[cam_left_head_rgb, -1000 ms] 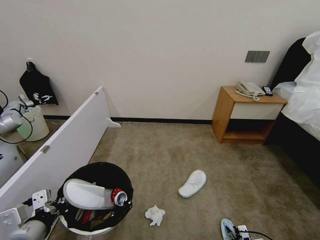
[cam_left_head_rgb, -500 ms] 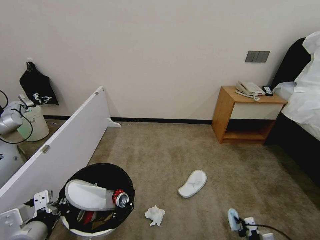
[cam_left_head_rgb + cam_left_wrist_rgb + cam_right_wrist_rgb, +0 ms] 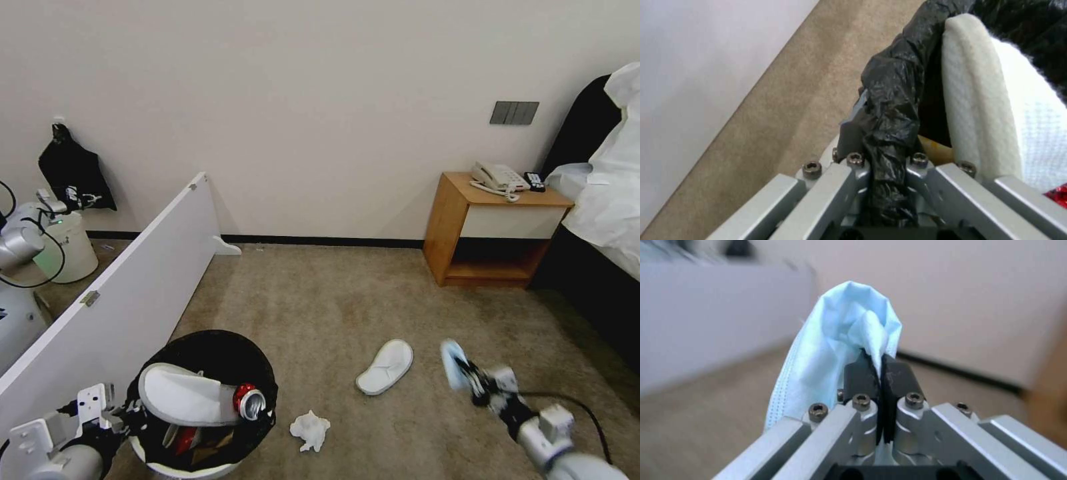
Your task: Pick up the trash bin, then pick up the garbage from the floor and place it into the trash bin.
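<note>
On the beige carpet [image 3: 320, 300] of a bedroom, against a plain cream wall [image 3: 320, 100], a wooden nightstand [image 3: 497, 230] carries a telephone [image 3: 499, 179] beside a bed [image 3: 610, 200] at the robot's right. A white panel [image 3: 120, 300] runs slantwise along the left, with an unlined white bucket [image 3: 65, 248] behind it.

The trash bin [image 3: 203, 400], lined with a black bag [image 3: 891, 100], is at the lower left of the head view. A white slipper [image 3: 187, 395] lies across its mouth, touching a crushed red can [image 3: 249, 401]. The left gripper [image 3: 117, 417] is at the bin's rim; in the left wrist view its jaws are clamped on the folded liner and rim, with the slipper just beside them.

The right gripper [image 3: 470, 380] is raised above the carpet at the lower right, well apart from the bin. Its jaws are pressed together on a light-blue mask [image 3: 840, 353], which bunches up above them and hangs down one side.

On the floor between the two grippers lie a second white slipper [image 3: 385, 367] and, nearer the bin, a crumpled white tissue [image 3: 310, 429].
</note>
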